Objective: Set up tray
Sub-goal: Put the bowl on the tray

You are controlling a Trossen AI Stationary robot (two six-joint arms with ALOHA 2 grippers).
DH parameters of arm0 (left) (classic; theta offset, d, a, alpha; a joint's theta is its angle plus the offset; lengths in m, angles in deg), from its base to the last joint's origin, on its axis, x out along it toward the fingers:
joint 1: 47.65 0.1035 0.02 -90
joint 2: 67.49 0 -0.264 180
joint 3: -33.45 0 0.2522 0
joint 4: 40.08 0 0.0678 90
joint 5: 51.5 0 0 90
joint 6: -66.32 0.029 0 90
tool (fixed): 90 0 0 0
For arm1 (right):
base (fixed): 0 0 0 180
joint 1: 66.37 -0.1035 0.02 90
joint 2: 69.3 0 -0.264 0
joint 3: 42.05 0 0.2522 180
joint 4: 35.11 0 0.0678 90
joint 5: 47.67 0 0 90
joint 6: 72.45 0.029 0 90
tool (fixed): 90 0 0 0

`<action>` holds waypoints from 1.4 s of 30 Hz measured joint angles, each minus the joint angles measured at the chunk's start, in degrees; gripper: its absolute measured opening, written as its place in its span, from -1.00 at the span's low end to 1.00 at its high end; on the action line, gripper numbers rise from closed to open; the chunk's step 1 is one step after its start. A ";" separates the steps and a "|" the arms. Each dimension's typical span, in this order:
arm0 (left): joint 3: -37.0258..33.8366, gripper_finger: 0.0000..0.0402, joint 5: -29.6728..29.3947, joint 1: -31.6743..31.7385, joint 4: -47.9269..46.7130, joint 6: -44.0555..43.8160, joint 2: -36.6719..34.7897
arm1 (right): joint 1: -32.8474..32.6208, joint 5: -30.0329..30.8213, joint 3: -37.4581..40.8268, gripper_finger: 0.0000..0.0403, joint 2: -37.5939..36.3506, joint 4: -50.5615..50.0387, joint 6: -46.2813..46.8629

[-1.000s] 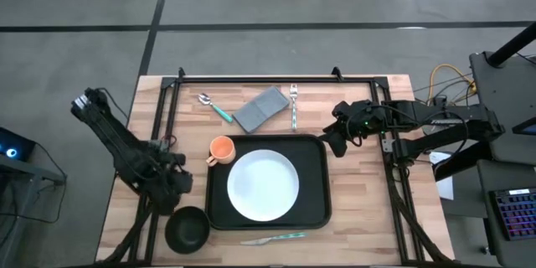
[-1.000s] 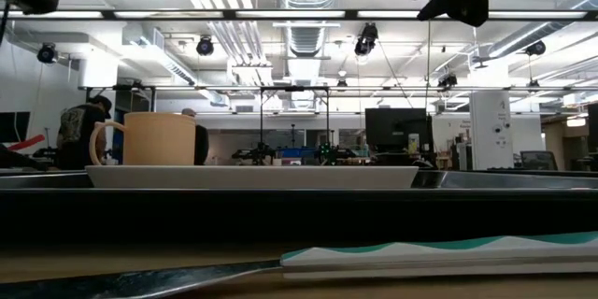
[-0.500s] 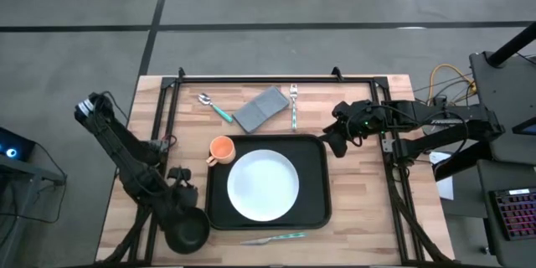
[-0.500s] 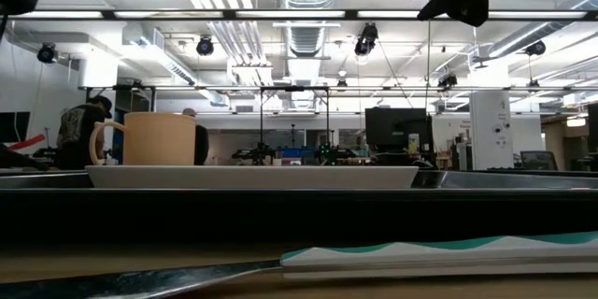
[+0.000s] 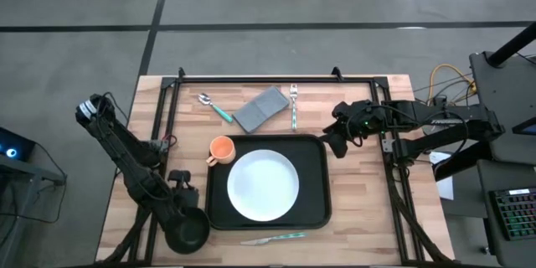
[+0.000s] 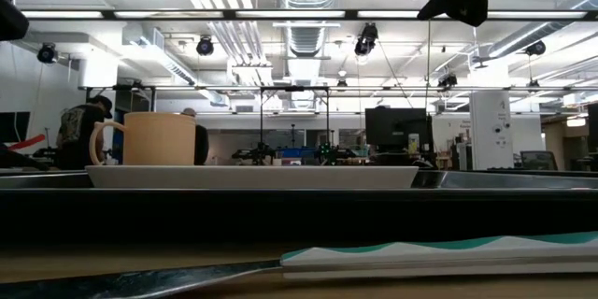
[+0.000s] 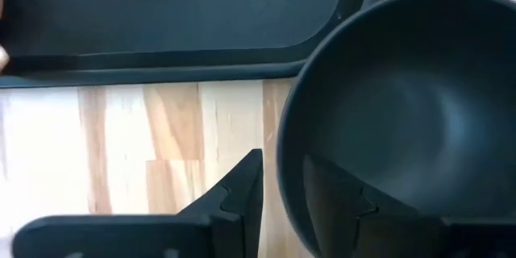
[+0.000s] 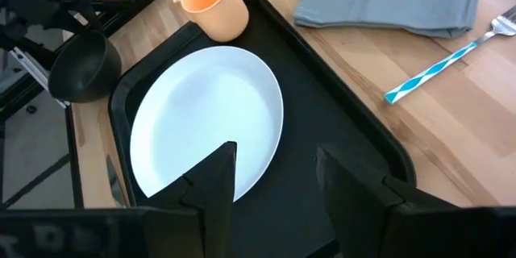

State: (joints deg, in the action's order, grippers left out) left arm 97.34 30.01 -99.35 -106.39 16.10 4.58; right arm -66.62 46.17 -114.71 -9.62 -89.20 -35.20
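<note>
Left gripper (image 5: 186,209) is positioned at the black bowl (image 5: 188,229) near the table's front-left corner; its fingers (image 7: 242,193) are set narrow astride the bowl's rim (image 7: 288,185), one outside and one inside, contact not confirmable. The black tray (image 5: 315,209) is seen at table centre, carrying the white plate (image 5: 263,185) and orange cup (image 5: 221,149). Right gripper (image 5: 333,141) is held over the tray's far-right corner, fingers partly open, nothing gripped.
</note>
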 joint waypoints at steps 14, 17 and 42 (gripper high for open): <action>-7.21 -0.64 1.08 -0.79 9.42 -4.31 0.00 | 0.02 -1.24 0.00 -0.20 -0.02 0.06 -0.88; -8.81 -0.64 1.31 -0.79 9.89 -4.37 0.00 | 0.00 -1.36 -0.06 -0.20 -0.04 -0.02 -1.02; 15.28 -1.00 0.98 19.94 -16.66 -4.14 0.50 | 0.04 2.31 -2.91 -0.20 -0.04 0.63 -5.44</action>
State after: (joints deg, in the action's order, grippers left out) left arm 112.62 30.99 -79.41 -123.05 11.96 5.08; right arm -66.58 48.48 -117.61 -9.66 -88.57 -40.64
